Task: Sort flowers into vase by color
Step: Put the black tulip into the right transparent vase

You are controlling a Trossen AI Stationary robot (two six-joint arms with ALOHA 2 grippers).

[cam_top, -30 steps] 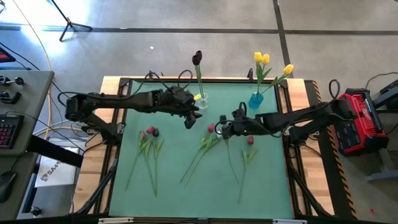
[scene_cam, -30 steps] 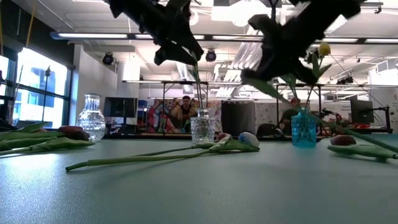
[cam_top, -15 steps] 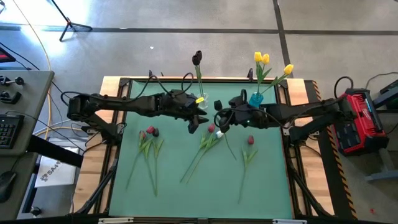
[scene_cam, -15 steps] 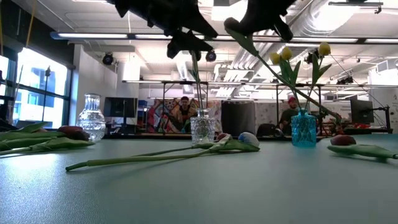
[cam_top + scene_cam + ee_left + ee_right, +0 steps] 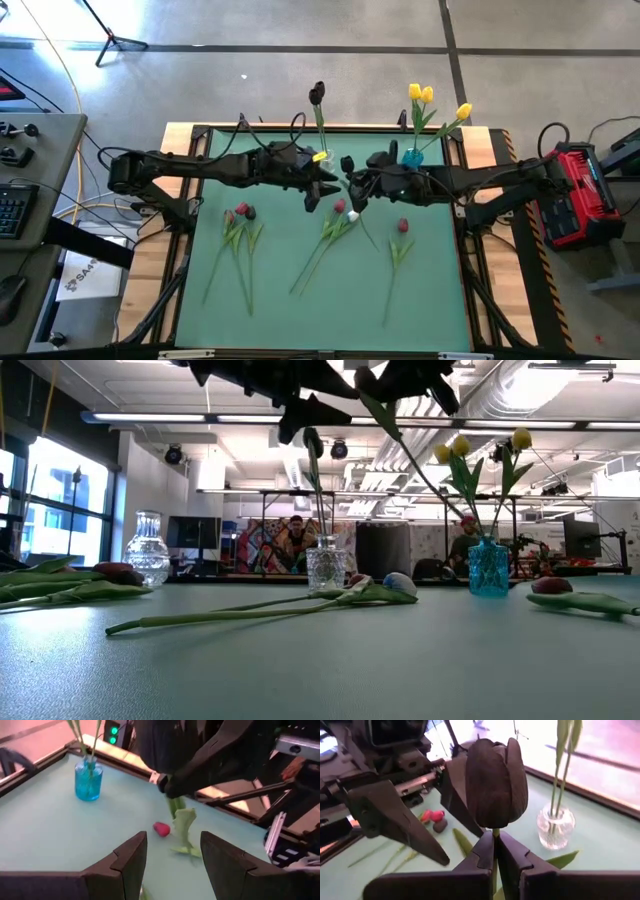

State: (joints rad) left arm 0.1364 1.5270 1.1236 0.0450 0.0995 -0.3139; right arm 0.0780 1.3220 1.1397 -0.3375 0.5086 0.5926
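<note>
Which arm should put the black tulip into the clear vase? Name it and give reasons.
Left. The right gripper is already shut on the black tulip, held up near the clear vase that holds another black flower. The left gripper faces it with jaws open, ready to take it over.

Three vases (image 5: 325,568) and about ten flowers (image 5: 335,226): three yellow, two black upright.
</note>
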